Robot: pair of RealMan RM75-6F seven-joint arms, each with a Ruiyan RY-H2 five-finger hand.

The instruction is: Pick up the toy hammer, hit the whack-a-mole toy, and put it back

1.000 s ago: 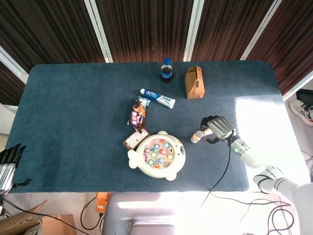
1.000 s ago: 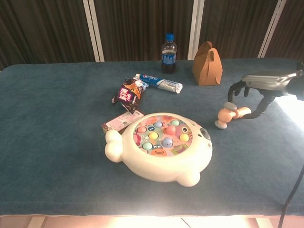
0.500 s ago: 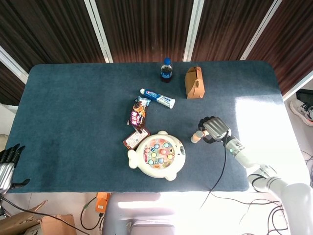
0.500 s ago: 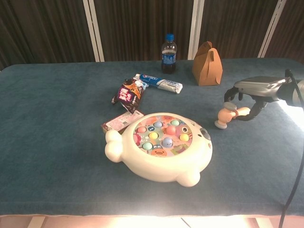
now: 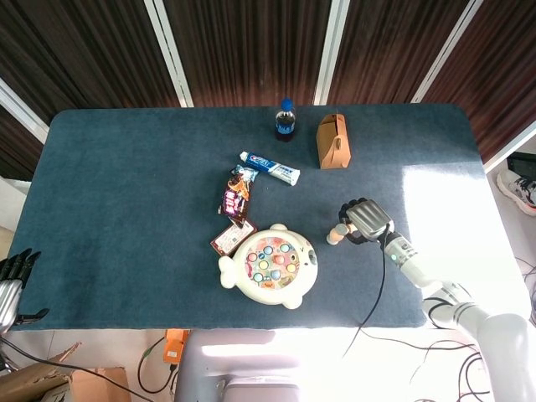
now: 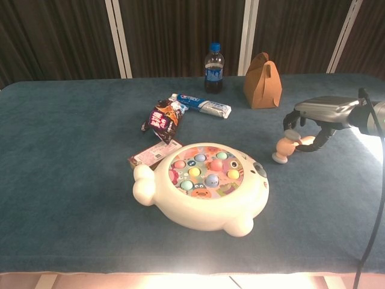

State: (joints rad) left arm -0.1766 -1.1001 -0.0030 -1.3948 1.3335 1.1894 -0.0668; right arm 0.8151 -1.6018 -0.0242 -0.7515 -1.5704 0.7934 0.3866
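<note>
The toy hammer (image 6: 285, 147) lies on the blue cloth to the right of the whack-a-mole toy (image 6: 203, 182), its grey and peach head (image 5: 335, 234) pointing at the toy. My right hand (image 6: 322, 114) sits over the peach handle, with dark fingers (image 6: 310, 143) curled down around it. The same right hand (image 5: 367, 220) shows in the head view, where it hides most of the handle. The white whack-a-mole toy (image 5: 270, 264) carries several coloured moles. My left hand (image 5: 12, 280) hangs off the table's near left corner, fingers apart and holding nothing.
Behind the toy lie a pink card (image 5: 224, 241), a snack packet (image 5: 235, 198) and a toothpaste tube (image 5: 270, 167). A cola bottle (image 5: 286, 120) and a brown paper box (image 5: 332, 141) stand at the back. A cable (image 5: 381, 285) trails from the right wrist.
My right hand has slid a little left and lower onto the hammer handle, and its fingers have closed round it. The left hand has sunk slightly.
</note>
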